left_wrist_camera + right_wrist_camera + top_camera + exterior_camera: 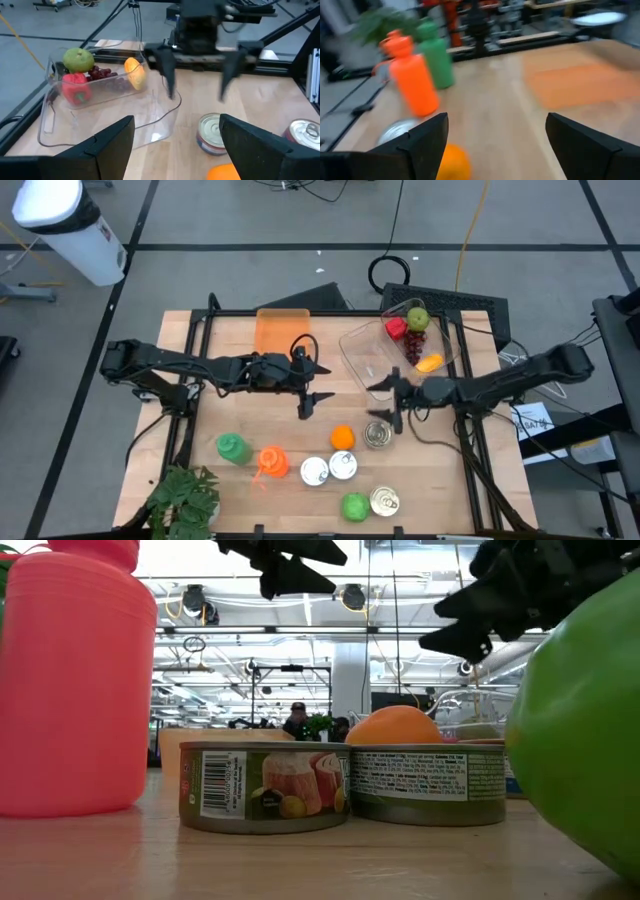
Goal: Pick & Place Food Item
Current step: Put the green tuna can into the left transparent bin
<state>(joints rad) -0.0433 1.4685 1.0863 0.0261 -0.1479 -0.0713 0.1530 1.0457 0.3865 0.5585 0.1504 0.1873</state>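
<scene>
An orange (343, 437) rests on the wooden table among several tin cans; it also shows in the low view (398, 726) and at the edge of both wrist views (227, 172) (452, 162). A clear container (372, 352) near the far right holds a green apple, a red pepper, grapes and a yellow piece. My left gripper (315, 383) (175, 145) hovers open above mid-table, left of the orange and farther from me. My right gripper (378, 401) (495, 145) hovers open facing it, by the container's near corner, above a can (378, 435).
A green bottle (232, 446) and an orange bottle (272, 462) stand near left, with a plant (185, 500) at the near left corner. Cans (328, 468) (385, 500) and a green fruit (354, 505) sit along the near edge. An orange board (283, 330) lies at the far side.
</scene>
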